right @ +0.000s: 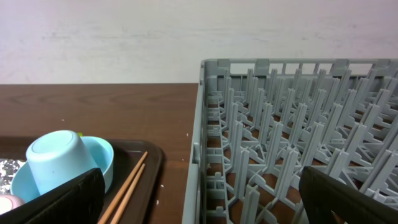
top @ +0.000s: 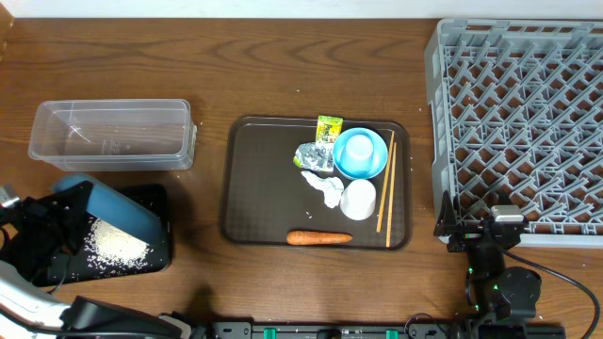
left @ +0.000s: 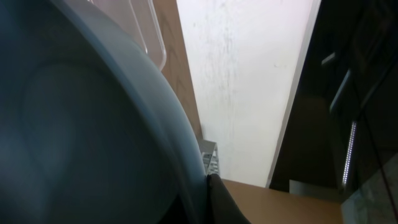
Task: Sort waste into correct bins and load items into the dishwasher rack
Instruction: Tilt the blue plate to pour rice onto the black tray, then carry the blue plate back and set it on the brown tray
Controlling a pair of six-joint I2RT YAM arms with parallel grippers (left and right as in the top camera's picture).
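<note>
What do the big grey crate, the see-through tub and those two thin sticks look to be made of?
The grey crate looks like moulded plastic, matte, with a uniform lattice of pegs. The see-through tub seems to be clear glossy plastic: the table shows through it. The sticks look like pale wood, perhaps bamboo.

No readable print, even on the wrapper [top: 329, 128]
</note>
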